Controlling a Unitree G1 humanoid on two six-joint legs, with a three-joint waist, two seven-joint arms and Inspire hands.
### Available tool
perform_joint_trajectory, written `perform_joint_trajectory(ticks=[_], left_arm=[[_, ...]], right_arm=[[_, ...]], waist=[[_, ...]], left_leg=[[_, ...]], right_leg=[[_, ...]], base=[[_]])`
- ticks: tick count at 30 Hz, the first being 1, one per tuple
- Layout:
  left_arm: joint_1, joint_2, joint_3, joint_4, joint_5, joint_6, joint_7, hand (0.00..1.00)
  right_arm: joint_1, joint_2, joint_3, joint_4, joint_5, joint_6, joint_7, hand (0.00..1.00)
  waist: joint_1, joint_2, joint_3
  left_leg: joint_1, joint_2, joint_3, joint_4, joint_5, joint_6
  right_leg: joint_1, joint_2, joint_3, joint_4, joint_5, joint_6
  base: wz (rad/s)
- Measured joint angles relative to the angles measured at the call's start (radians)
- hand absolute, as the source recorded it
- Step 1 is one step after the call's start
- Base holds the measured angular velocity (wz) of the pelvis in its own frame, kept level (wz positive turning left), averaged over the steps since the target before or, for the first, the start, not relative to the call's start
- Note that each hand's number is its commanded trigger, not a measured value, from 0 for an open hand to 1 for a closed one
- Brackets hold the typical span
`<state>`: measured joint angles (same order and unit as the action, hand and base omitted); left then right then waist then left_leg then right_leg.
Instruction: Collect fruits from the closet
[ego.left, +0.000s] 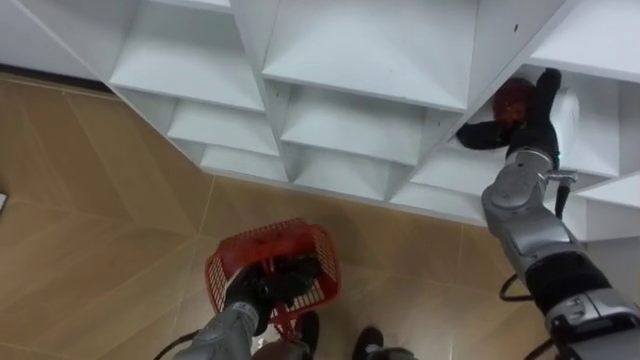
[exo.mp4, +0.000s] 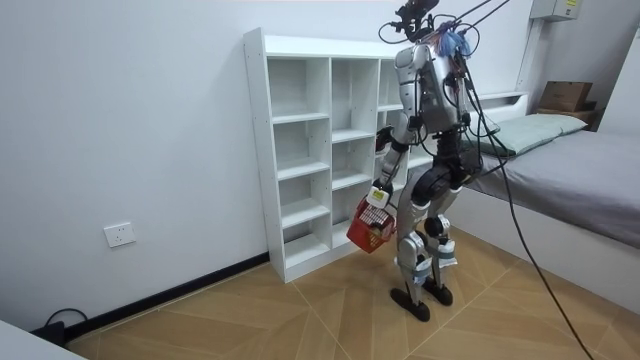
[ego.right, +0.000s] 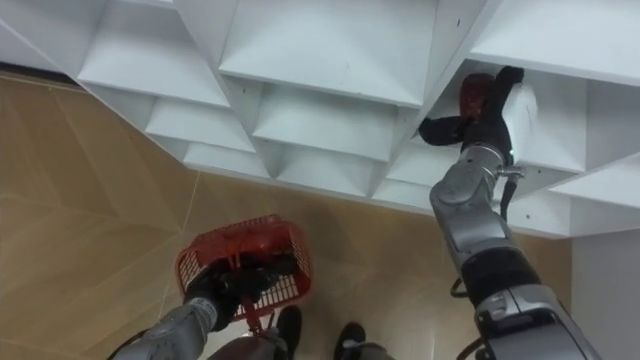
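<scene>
Red fruit (ego.left: 512, 100), half hidden behind open right robot hand (ego.left: 536, 122), basket (ego.left: 266, 229) below

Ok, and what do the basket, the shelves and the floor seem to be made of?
Basket: likely red plastic, an open lattice with a slight sheen; coated wire cannot be ruled out. Shelves: white boards with a smooth matt finish, probably laminated or painted wood board. Floor: wood or wood-look laminate, warm brown planks with visible grain, laid at angles to one another.
</scene>
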<state>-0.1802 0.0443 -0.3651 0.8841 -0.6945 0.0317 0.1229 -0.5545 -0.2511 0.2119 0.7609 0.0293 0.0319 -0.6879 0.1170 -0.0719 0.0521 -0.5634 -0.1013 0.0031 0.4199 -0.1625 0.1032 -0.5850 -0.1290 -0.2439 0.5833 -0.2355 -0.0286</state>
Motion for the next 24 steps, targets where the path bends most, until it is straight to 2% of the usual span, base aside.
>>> perform_joint_trajectory(ticks=[9, 12, 16, 24], left_arm=[[-0.001, -0.010, 0.007, 0.000, 0.001, -0.002, -0.001, 1.00], [-0.003, -0.010, 0.006, 0.000, 0.000, -0.004, -0.005, 1.00], [-0.003, -0.010, 0.006, 0.000, 0.000, -0.009, -0.011, 1.00], [-0.007, -0.008, 0.005, -0.009, 0.000, -0.020, -0.020, 1.00]], right_arm=[[-0.001, 0.000, -0.001, 0.008, 0.000, 0.000, -0.016, 0.00], [-0.001, 0.000, -0.001, 0.020, 0.001, 0.000, -0.033, 0.00], [-0.002, -0.001, -0.002, 0.021, 0.001, 0.000, -0.056, 0.00], [-0.005, -0.003, -0.003, 0.022, 0.004, 0.000, -0.086, 0.00]], waist=[[-0.002, -0.004, 0.0026], [-0.002, -0.008, 0.0068], [-0.001, -0.011, 0.0108], [0.000, -0.013, 0.0117]], left_leg=[[-0.054, -0.001, 0.011, 0.044, -0.001, -0.001], [-0.070, -0.001, 0.011, 0.062, -0.001, -0.002], [-0.093, 0.000, 0.012, 0.080, 0.000, -0.003], [-0.126, 0.000, 0.015, 0.092, 0.001, -0.003]], right_leg=[[-0.031, -0.004, -0.004, 0.011, -0.015, -0.020], [-0.045, -0.006, -0.004, 0.026, -0.017, -0.023], [-0.066, -0.008, -0.005, 0.042, -0.018, -0.027], [-0.101, -0.009, -0.001, 0.054, -0.021, -0.029]], base=[[0.01], [0.01], [0.00], [0.00]])
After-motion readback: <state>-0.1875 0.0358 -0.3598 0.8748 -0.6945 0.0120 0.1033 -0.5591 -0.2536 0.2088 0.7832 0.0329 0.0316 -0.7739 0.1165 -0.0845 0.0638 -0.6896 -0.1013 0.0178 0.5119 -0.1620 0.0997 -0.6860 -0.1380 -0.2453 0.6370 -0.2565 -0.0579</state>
